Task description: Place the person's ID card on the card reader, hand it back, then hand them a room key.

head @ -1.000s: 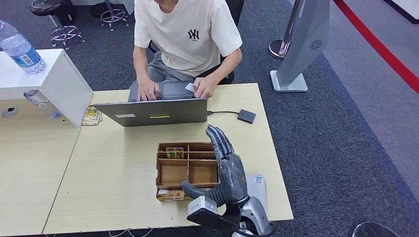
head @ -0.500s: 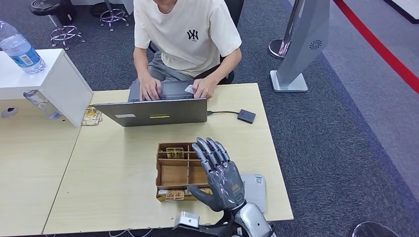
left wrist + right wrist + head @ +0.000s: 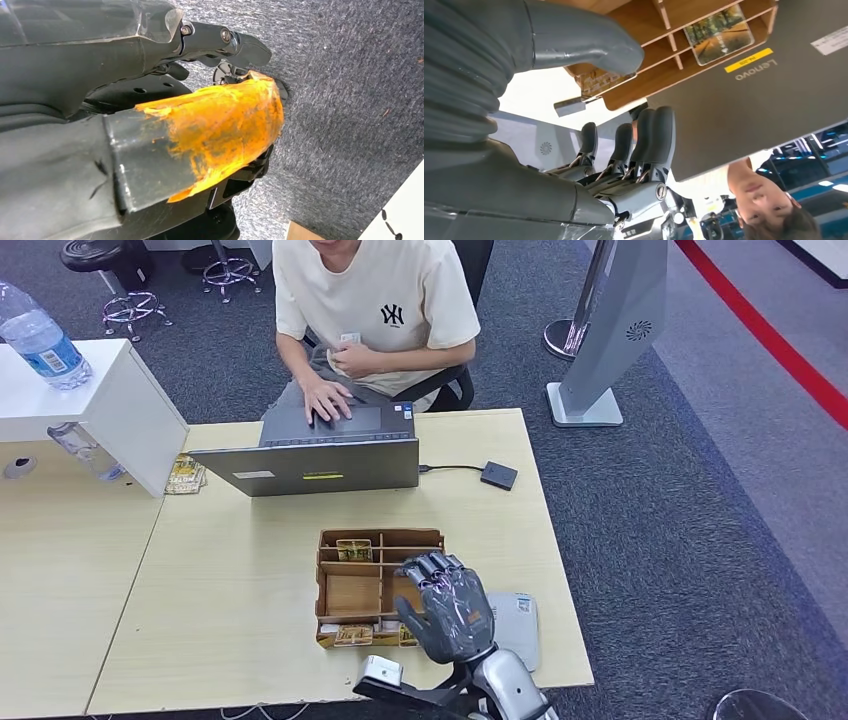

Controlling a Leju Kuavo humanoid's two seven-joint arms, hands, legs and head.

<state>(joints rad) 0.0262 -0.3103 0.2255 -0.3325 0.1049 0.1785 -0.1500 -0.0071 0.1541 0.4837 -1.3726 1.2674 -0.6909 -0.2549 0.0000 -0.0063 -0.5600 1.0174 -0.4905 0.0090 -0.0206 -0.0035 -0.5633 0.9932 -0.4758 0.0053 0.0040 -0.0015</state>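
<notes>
A person seated behind the laptop (image 3: 320,468) holds a small white card (image 3: 349,340) up at chest height in one hand; the other hand rests on the keyboard. The black card reader (image 3: 498,475) lies on the table right of the laptop, joined to it by a cable. A wooden organizer box (image 3: 352,592) holds picture-printed key cards (image 3: 353,549), also seen as key cards (image 3: 719,32). My right hand (image 3: 447,608) hovers over the box's right side, fingers bent down, thumb apart, holding nothing. My left hand (image 3: 235,42) hangs over the carpet with nothing in it.
A flat grey pad (image 3: 518,625) lies at the table's near right edge beside my hand. A white cabinet (image 3: 100,400) with a water bottle (image 3: 40,340) stands left. Loose cards (image 3: 185,475) lie by it. A grey stand (image 3: 610,340) rises right of the person.
My right hand has dropped lower over the box and its fingers have bent from straight to curled. The person has lifted the white card from the laptop up to chest height.
</notes>
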